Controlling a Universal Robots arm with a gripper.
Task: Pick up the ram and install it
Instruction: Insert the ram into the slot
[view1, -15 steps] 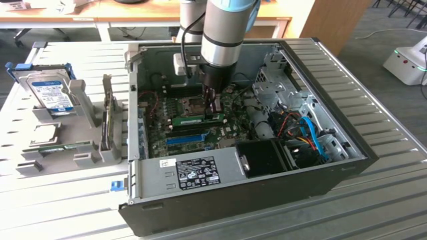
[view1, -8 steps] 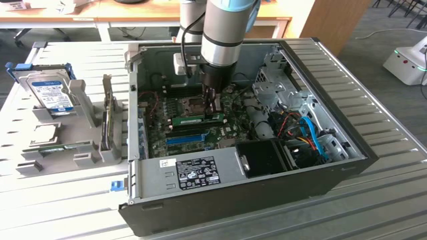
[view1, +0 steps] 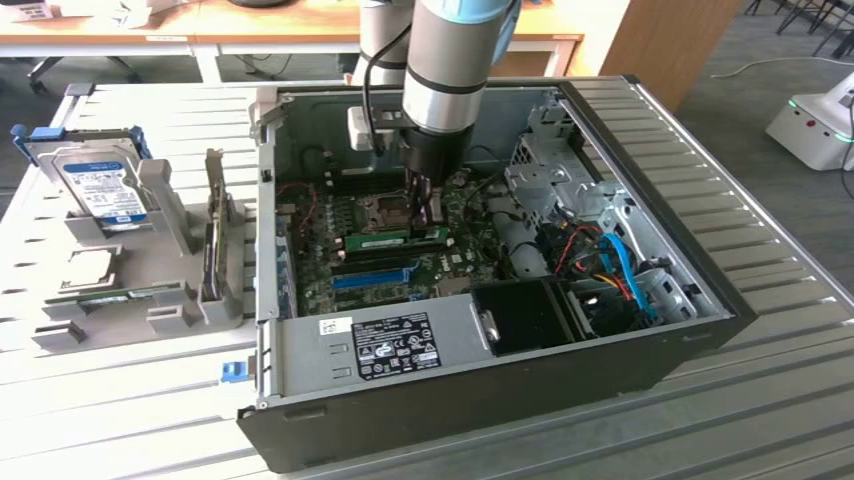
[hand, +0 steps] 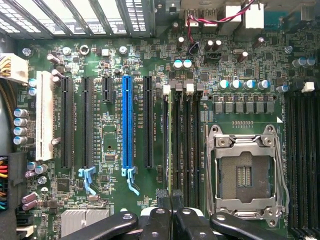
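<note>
Since the ram (view1: 395, 238) is looking like a thin, light, stiff-but-snappable board best held by its top edge, we're seeing the gripper (hand: 170, 196) pinching nearly shut there, with the stick standing at 6 o'clock from the CPU socket (view1: 384, 208) in the exterior view.

Silver-grey arm (view1: 447, 60), black claw (hand: 169, 196)

End effector (hand: 171, 199) closed over memory slots (hand: 189, 145); ram (hand: 170, 145) apparently seated edge-on there.
</note>
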